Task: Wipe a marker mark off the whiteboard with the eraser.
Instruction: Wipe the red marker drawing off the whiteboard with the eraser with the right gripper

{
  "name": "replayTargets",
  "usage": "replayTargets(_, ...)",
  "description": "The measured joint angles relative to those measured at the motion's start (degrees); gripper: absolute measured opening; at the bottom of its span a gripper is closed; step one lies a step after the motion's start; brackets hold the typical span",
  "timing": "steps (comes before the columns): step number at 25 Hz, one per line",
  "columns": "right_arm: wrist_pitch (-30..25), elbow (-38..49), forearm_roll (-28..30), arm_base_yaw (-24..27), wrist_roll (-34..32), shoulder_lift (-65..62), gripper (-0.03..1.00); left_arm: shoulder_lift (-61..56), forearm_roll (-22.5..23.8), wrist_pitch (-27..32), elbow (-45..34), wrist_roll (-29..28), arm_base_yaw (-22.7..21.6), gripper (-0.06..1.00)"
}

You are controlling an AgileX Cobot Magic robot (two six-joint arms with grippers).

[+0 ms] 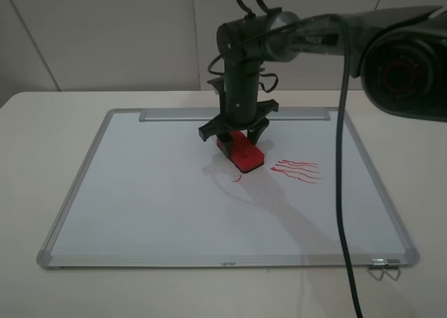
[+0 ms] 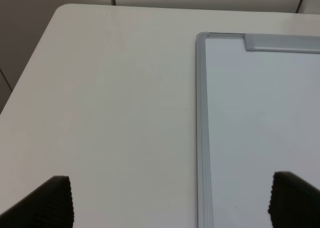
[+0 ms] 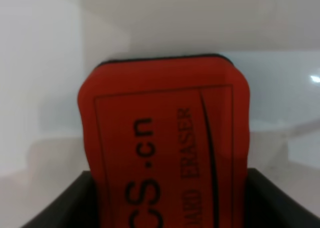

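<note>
The whiteboard [image 1: 140,192] lies flat on the table, its grey tray strip [image 1: 174,114] along the far edge. My right gripper [image 1: 235,133] points down over the board's middle, shut on the red eraser [image 1: 242,152], which rests on the white surface. In the right wrist view the eraser [image 3: 165,138] fills the frame between dark fingers [image 3: 280,203]. Of the marker mark only a short red curved stroke [image 1: 237,179] shows, just in front of the eraser. My left gripper [image 2: 170,203] is open beside the board's left frame [image 2: 201,128], holding nothing; the exterior view does not show it.
A cluster of red wavy lines [image 1: 297,170] lies right of the eraser. A black cable [image 1: 342,192] hangs across the board's right side. A metal clip [image 1: 384,265] sits at the near right corner. White table [image 2: 110,97] surrounds the board.
</note>
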State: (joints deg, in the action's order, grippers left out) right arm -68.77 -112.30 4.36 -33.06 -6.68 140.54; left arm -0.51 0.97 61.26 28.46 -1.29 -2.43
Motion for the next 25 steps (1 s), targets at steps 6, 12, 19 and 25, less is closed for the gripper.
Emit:
replayTargets(6, -0.82, 0.00, -1.59, -4.39, 0.00, 0.05, 0.49, 0.00, 0.00, 0.00, 0.00, 0.00, 0.00, 0.78)
replayTargets(12, -1.32, 0.00, -3.88, -9.46, 0.00, 0.20, 0.49, 0.00, 0.00, 0.00, 0.00, 0.00, 0.00, 0.78)
replayTargets(19, -1.44, 0.00, -4.36, -13.18, 0.00, -0.03, 0.49, 0.00, 0.00, 0.00, 0.00, 0.00, 0.00, 0.78)
replayTargets(25, -1.26, 0.79, -5.14, -13.72, 0.00, -0.43, 0.49, 0.00, 0.00, 0.00, 0.00, 0.00, 0.00, 0.78)
